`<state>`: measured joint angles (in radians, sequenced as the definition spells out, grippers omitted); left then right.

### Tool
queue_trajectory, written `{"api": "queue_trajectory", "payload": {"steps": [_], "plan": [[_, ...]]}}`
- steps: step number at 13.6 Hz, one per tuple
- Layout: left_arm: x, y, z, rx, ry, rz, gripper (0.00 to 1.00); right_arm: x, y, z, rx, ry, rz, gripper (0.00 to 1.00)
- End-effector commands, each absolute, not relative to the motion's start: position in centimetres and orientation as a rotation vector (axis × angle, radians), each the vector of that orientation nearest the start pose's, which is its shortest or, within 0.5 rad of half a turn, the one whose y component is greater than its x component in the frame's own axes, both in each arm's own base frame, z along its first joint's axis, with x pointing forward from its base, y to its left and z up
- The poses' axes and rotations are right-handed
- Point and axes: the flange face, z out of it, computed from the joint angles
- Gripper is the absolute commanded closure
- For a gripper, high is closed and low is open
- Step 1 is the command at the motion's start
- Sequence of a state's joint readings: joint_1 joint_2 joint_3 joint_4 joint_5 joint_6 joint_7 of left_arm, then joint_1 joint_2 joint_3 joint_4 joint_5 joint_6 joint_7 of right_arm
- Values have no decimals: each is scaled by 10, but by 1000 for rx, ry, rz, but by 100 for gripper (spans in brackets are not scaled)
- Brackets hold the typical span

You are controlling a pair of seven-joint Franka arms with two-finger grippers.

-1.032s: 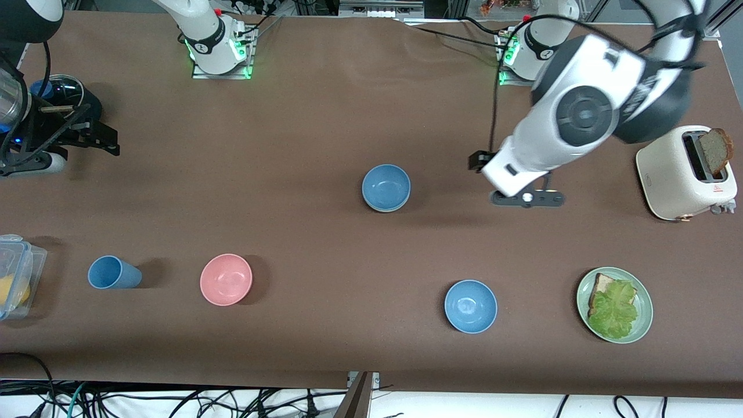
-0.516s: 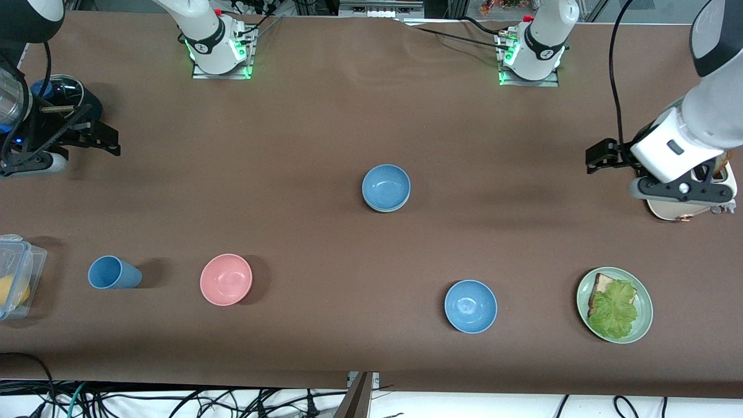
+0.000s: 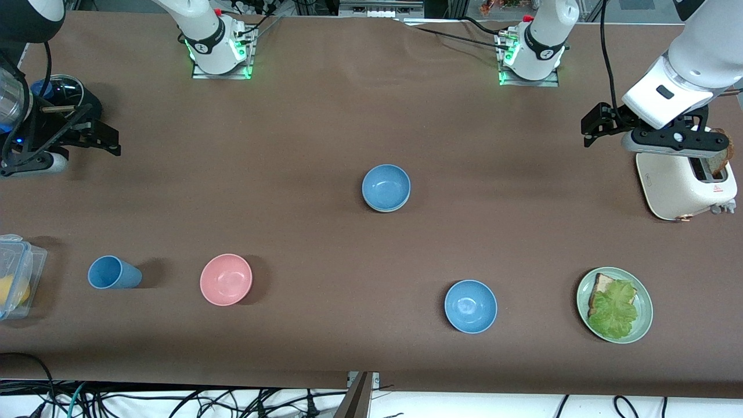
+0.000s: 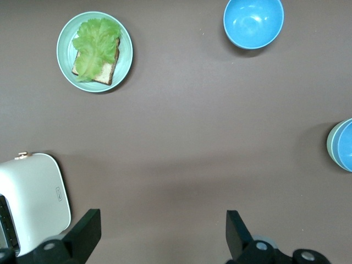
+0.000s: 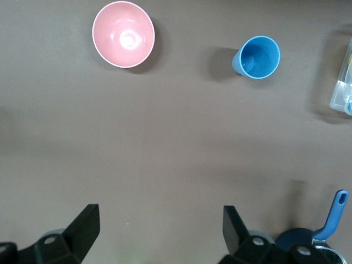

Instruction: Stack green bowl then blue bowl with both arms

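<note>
A blue bowl [image 3: 386,184] sits nested in the green bowl [image 3: 384,209] at the middle of the table; only a pale rim of the green bowl shows below it. The left wrist view shows the pair at its edge, the green rim [image 4: 330,144] around the blue bowl [image 4: 346,146]. A second blue bowl [image 3: 471,306] stands alone nearer the front camera and also shows in the left wrist view [image 4: 253,22]. My left gripper [image 3: 673,140] is open and empty [image 4: 162,234], up over the toaster's edge. My right gripper [image 3: 35,164] is open and empty [image 5: 159,228], waiting at the right arm's end.
A white toaster [image 3: 676,180] with bread and a green plate [image 3: 643,307] of bread and lettuce are at the left arm's end. A pink bowl [image 3: 226,279], a blue cup [image 3: 113,273] and a clear box [image 3: 17,273] lie toward the right arm's end.
My left arm has swung away from beside the stacked bowls to the left arm's end, over the toaster. The right arm and the bowls have not moved.
</note>
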<state>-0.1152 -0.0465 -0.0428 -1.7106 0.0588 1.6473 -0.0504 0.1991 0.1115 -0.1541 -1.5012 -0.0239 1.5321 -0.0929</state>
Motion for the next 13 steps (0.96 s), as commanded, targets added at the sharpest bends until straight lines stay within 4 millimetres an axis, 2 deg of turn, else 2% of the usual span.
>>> {"api": "queue_trajectory", "payload": {"steps": [1,4,8,13], "plan": [[536,-73,587,-3086,172,33,0,584,28,596,-3179,-220,110,1],[542,-54,583,-3118,91,57,0,584,28,596,-3179,-218,110,1],[545,-41,578,-3129,44,73,0,584,28,596,-3178,-215,110,1],[545,-42,579,-3128,49,71,0,583,28,596,-3178,-213,112,1]]}}
